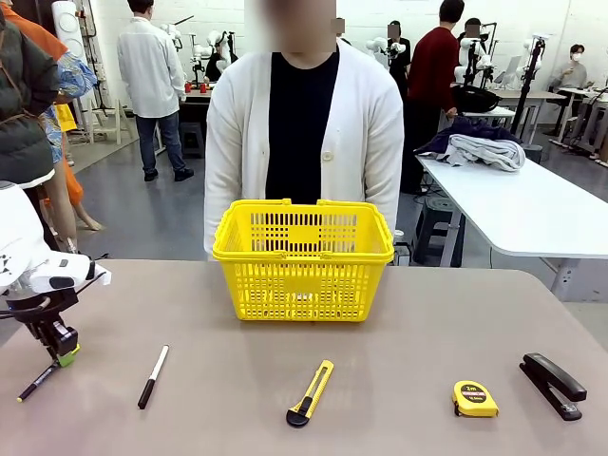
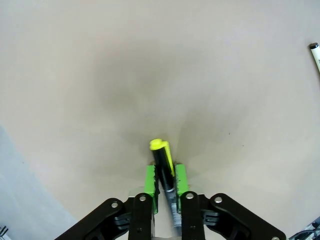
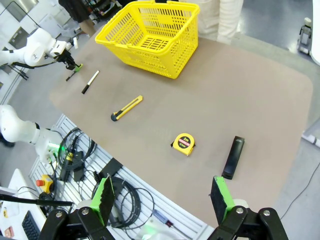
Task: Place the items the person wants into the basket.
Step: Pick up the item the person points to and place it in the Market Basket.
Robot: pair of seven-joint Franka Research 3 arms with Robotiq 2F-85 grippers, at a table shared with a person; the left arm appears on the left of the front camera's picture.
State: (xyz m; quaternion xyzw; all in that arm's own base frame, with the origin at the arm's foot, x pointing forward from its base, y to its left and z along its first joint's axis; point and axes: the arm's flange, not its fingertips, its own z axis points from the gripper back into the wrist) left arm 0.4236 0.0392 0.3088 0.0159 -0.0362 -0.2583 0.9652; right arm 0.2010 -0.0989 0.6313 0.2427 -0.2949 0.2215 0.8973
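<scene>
Two tools work our bench (image 1: 399,313): our left tool (image 1: 61,355) pinches the thin black pen (image 2: 162,159) near the left edge, while our right tool (image 3: 162,200) hangs spread wide high above. Marker (image 1: 152,377) and tape measure (image 1: 475,399) lie near us, and the yellow basket (image 1: 302,255) stands before the person (image 1: 304,123).
</scene>
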